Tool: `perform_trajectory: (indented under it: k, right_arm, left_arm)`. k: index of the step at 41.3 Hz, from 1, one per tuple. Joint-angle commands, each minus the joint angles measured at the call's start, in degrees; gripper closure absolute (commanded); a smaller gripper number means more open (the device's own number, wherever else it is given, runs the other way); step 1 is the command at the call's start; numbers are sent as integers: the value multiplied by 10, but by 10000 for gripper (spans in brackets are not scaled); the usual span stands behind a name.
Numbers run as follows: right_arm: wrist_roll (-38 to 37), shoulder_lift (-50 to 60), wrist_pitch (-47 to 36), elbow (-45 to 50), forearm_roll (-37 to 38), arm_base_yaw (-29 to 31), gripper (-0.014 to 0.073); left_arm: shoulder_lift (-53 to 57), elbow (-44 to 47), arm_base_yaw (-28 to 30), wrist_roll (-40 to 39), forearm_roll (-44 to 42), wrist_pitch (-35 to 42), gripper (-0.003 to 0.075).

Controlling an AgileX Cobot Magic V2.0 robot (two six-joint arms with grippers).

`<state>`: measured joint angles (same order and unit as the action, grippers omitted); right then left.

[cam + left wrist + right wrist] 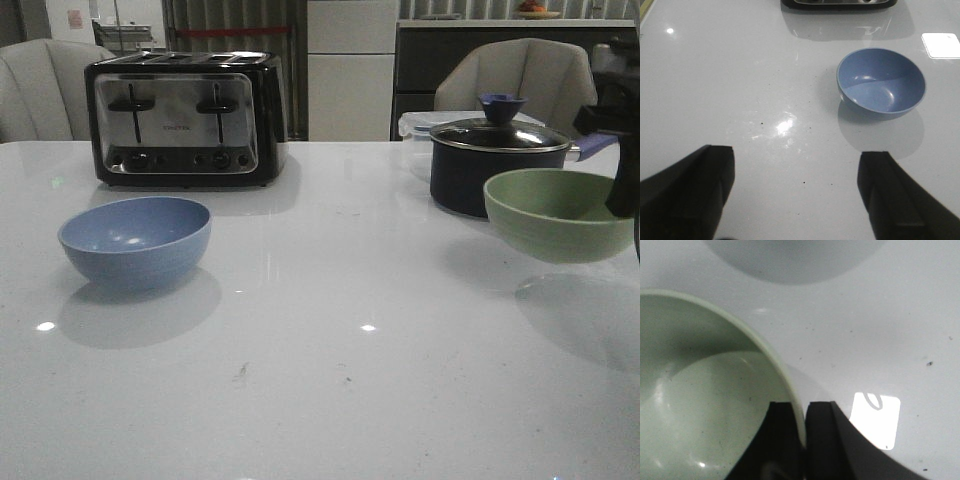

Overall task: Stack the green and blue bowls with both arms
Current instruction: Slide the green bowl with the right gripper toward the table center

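Blue bowl (135,241) upright near the table's (320,380) left front, untouched. Left gripper (795,195) spread wide, empty, short of it. Green bowl (558,213) lifted clear at the right edge, rim pinched by right gripper (803,425). Saucepan (497,165) just behind. Toaster (185,118) back left; label unreadable.

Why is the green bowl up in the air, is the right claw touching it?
Touching. The right wrist view shows the right gripper pinching the green bowl rim between its fingers.
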<state>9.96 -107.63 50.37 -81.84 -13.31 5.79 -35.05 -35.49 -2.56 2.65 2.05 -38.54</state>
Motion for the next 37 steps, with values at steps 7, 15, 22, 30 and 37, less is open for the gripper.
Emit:
perform_trajectory:
  k: [7, 15, 22, 30, 37]
  right_arm:
    - [19, 103, -1, 6, -11, -104, 519]
    - [19, 102, -39, 42, -11, -225, 519]
    - [19, 70, -59, 46, -11, -294, 519]
    - [19, 32, -80, 46, -11, -323, 517]
    - [19, 15, -88, 46, -5, -323, 514]
  left_arm:
    - [-4, -16, 1, 1, 6, 45, 152]
    - [-4, -16, 1, 1, 6, 45, 152]
    - [-4, -16, 1, 1, 6, 45, 152]
    - [-4, -16, 1, 1, 6, 45, 152]
    - [-4, -16, 1, 1, 6, 45, 152]
